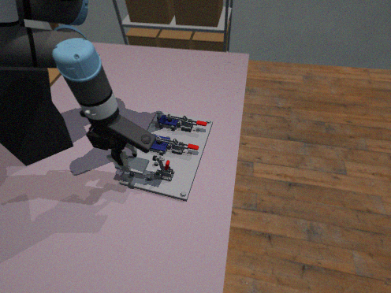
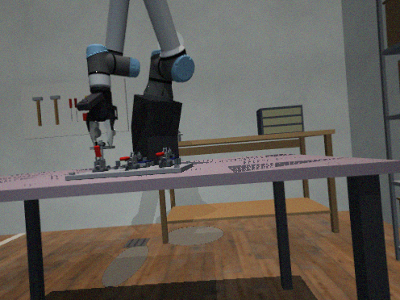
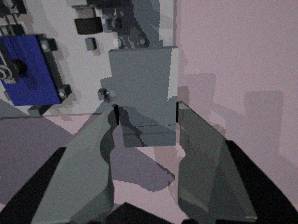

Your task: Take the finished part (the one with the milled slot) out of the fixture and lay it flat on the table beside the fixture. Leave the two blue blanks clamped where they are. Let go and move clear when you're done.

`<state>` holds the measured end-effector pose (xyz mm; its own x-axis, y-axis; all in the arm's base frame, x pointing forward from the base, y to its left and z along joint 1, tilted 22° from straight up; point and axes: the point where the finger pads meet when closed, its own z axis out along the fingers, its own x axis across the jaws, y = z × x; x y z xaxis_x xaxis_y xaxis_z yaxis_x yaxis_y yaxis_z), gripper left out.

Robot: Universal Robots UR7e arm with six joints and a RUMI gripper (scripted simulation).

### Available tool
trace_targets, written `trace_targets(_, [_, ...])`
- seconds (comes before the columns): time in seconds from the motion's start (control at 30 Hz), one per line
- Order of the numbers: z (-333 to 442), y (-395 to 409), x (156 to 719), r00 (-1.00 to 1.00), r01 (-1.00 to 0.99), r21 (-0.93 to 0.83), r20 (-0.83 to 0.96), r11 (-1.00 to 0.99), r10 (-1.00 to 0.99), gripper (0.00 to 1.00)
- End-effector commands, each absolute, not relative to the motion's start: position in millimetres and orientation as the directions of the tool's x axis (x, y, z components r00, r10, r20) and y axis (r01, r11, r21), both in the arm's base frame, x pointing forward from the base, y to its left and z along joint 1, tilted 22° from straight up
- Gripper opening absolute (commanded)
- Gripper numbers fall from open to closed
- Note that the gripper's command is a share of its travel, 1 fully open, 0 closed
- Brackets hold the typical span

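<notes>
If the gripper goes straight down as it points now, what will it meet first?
Probably the fixture plate or a fitting on it, touched by the part the gripper holds; depth is unclear.

Milled slot: not discernible on the gray part (image 1: pixel 139 164) (image 2: pixel 106 147) (image 3: pixel 142 80). Nearer blue blank (image 1: pixel 159 146) (image 3: pixel 34 70): partly covered by its clamp. Upper arm (image 2: pixel 118 24): cut off by the exterior view's top edge.
</notes>
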<state>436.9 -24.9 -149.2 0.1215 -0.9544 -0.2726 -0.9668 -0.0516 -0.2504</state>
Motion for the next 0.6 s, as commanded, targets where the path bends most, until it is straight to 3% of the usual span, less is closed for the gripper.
trace_targets(0.0, [-151.7, -34.6, 438.5, 0.122, -0.967, -0.251, -0.272, -0.052, -0.955, 0.0])
trace_targets(0.57, [-161.8, -70.4, 443.1, 0.122, -0.967, -0.251, -0.272, -0.052, -0.955, 0.0])
